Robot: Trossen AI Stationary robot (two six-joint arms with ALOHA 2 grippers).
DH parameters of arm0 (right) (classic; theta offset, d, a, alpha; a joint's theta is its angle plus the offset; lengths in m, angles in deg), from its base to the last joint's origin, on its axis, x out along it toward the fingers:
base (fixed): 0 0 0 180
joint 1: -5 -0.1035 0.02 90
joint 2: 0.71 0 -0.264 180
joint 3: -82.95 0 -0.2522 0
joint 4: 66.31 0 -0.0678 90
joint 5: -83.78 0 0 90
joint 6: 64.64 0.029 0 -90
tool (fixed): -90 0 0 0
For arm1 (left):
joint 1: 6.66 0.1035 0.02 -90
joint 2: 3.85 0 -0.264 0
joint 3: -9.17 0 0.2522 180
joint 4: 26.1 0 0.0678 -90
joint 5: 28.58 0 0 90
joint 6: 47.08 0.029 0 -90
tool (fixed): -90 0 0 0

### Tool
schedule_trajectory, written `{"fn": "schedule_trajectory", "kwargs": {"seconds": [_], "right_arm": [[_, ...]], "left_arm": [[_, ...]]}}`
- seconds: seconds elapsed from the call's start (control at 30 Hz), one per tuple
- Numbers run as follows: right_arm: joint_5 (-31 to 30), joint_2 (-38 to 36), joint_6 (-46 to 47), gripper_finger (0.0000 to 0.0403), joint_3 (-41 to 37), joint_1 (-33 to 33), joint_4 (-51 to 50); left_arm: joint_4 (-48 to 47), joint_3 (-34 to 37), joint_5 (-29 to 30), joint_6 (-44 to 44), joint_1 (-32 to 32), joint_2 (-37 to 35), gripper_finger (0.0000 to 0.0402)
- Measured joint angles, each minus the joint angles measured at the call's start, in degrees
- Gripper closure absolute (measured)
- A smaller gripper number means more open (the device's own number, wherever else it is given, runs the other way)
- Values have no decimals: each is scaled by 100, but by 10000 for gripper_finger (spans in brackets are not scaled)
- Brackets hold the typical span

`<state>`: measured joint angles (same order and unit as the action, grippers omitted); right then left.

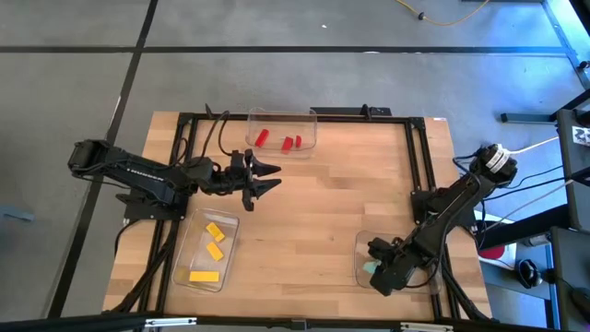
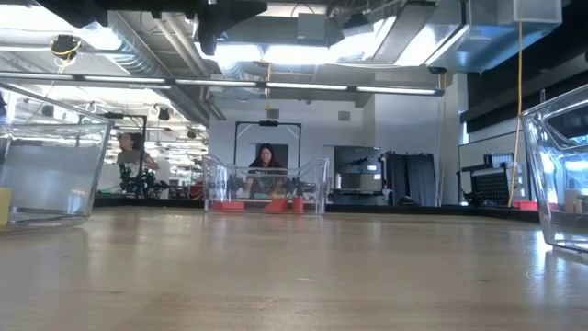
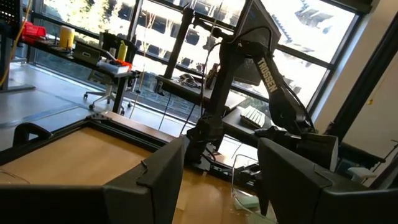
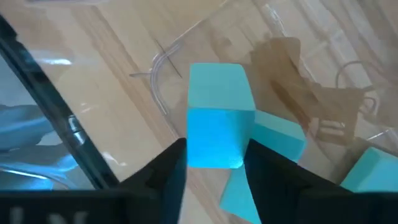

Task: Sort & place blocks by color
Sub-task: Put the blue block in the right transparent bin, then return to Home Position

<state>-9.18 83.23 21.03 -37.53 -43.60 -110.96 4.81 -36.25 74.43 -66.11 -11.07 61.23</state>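
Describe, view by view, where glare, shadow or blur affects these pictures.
High view: blue glare top right. Low view: bright ceiling lights, near table soft. Left wrist view: windows washed out. Right wrist view: teal block close and soft, tray edges glinting.

Teal blocks point(image 1: 371, 268): right gripper point(image 1: 381, 273) is covering most of them from above.
Yellow block point(image 2: 4, 208): low view's edge is cutting it off.

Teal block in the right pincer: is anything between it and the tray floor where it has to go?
Partly. The right pincer holds the teal block inside the clear tray, but other teal blocks lie right beneath and beside it, so it would probably land on them. No tray wall stands in the way.
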Motion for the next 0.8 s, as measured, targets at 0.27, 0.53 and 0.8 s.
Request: {"fn": "schedule_trajectory", "kwargs": {"seconds": [0.27, 0.53, 0.8], "right_arm": [[398, -168, -194, 119, 0, 76, -18], [1139, -1092, -971, 89, 206, 169, -649], [-108, -2392, -1708, 87, 339, 809, -1146]], "left_arm": [[-4, 0, 0, -2, 0, 0, 205], [-2, 0, -2, -37, 2, 0, 205], [-81, 4, -376, -192, 0, -285, 205]]}}
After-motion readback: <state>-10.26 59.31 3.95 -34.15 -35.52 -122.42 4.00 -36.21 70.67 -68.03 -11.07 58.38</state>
